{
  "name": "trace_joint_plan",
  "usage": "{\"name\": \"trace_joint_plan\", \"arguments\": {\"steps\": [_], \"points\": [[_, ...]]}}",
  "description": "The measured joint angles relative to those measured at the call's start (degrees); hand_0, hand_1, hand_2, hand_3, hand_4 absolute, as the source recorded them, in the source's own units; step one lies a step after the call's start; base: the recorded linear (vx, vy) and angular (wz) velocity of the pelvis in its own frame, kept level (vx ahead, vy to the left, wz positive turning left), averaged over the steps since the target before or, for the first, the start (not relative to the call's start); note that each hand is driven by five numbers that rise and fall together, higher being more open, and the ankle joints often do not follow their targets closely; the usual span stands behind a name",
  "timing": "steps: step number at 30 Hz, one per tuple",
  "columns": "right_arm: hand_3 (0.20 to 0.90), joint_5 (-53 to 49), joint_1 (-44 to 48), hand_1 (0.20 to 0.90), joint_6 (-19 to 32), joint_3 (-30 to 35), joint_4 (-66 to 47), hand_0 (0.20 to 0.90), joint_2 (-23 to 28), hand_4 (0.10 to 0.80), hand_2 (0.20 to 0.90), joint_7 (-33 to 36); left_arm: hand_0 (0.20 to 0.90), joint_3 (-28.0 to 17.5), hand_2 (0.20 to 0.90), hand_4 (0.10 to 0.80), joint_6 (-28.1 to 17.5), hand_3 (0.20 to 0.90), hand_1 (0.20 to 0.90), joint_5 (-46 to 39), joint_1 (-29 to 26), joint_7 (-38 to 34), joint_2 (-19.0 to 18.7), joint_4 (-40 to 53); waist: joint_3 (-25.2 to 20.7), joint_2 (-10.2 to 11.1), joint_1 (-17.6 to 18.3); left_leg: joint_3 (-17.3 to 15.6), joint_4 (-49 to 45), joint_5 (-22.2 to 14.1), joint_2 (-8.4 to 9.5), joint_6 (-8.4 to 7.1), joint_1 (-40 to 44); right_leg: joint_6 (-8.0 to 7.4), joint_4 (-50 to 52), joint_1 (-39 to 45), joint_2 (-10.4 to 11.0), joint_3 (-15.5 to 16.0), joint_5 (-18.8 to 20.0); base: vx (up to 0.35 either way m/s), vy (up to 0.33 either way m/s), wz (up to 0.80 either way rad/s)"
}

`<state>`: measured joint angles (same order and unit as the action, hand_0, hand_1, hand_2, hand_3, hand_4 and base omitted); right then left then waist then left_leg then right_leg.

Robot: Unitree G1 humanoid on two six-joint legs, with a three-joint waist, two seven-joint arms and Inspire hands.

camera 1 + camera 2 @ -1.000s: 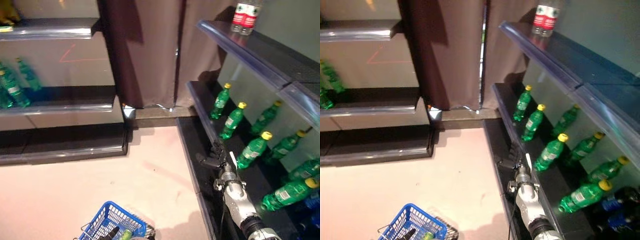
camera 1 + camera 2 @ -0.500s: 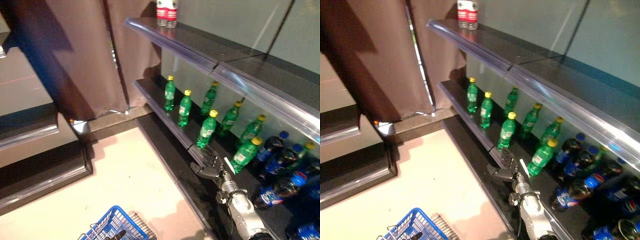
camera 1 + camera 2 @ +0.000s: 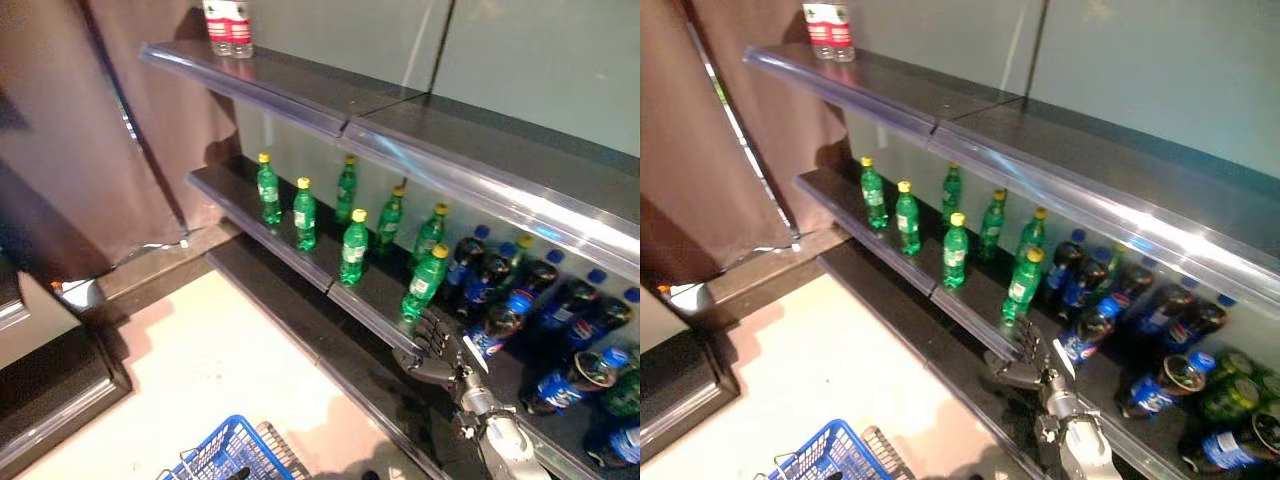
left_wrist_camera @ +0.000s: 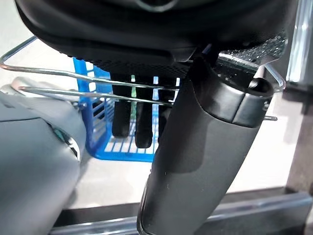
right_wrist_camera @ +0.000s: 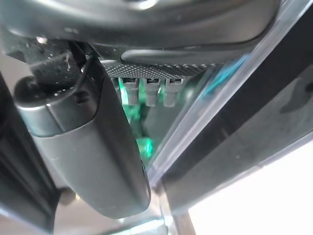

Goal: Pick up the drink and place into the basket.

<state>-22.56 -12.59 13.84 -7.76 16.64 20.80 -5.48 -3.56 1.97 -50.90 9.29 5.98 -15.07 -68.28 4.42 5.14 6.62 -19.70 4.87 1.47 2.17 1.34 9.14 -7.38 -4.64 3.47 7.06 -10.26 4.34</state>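
Green drink bottles with yellow caps [image 3: 353,248] stand in rows on the lower shelf [image 3: 262,232]. My right hand [image 3: 432,345] is open, fingers straight, at the shelf's front edge just below the nearest green bottle [image 3: 424,285], apart from it. It also shows in the right eye view [image 3: 1025,365]. In the right wrist view the fingers [image 5: 146,90] point at a green bottle [image 5: 139,122] past the clear shelf lip. My left hand [image 4: 161,29] is shut on the thin wire handles [image 4: 73,83] of the blue basket [image 3: 225,455], which hangs low at the left.
Dark drink bottles with blue caps [image 3: 540,310] crowd the lower shelf to the right of the green ones. An upper shelf [image 3: 330,100] overhangs them, with red-labelled bottles [image 3: 228,25] at its far end. A brown curtain [image 3: 90,130] hangs at the left. Pale floor [image 3: 220,350] lies before the shelves.
The whole view has swung right along the shelves, bringing the dark bottles into sight. My right hand has stayed open at the shelf's front edge and now sits just under a green bottle.
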Motion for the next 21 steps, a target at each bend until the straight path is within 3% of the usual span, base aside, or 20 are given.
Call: {"name": "trace_joint_plan", "arguments": {"steps": [3, 7, 10, 21], "points": [[0.9, 0.0, -1.0, 0.9, 0.0, 0.2, -0.4, 0.9, 0.0, 0.8, 0.9, -0.6, 0.3, -0.4, 0.3, 0.1, 0.0, 0.2, 0.3, 0.0, 0.2, 0.1, 0.3, -0.3, -0.2, 0.1, -0.5, 1.8, 0.0, -0.9, 0.92, 0.59, 0.9, -0.02, 0.5, -1.9, 0.0, -0.1, 1.3, -0.004, -0.024, -0.89], [0.9, -0.2, -3.6, 0.9, -0.1, 1.4, -0.5, 0.9, 0.0, 0.8, 0.9, -0.6, 0.3, 0.0, 0.3, 0.1, -0.2, 0.2, 0.3, 0.0, 0.3, 0.1, 0.7, -0.3, -1.0, 0.3, 0.9, 1.3, 0.3, -1.7, 0.93, 0.72, 1.0, -0.22, 0.4, -3.6, -0.2, -1.3, 2.4, 0.006, -0.029, -0.55], [0.9, -0.6, -5.4, 0.9, -0.2, 2.7, -0.5, 0.9, 0.1, 0.8, 0.9, -0.5, 0.3, 0.5, 0.3, 0.1, -0.3, 0.2, 0.3, 0.0, 0.3, 0.1, 0.6, -0.3, -1.1, 0.4, 3.1, 0.9, 0.0, -1.9, 0.66, 0.53, 1.0, -0.22, 0.4, -3.8, -0.5, -1.3, 2.6, 0.013, -0.035, -0.12], [0.9, -0.7, -6.2, 0.9, -0.8, 2.8, -2.3, 0.9, 0.2, 0.8, 0.9, -0.4, 0.3, 0.4, 0.3, 0.1, -1.6, 0.2, 0.3, 0.0, 0.2, 0.1, 0.5, -0.3, -1.3, 0.2, 2.9, -0.4, 0.0, -2.4, 0.16, -0.27, 1.7, 0.32, 0.2, -3.8, -1.7, -2.6, 2.6, 0.025, -0.048, -0.08]]}}
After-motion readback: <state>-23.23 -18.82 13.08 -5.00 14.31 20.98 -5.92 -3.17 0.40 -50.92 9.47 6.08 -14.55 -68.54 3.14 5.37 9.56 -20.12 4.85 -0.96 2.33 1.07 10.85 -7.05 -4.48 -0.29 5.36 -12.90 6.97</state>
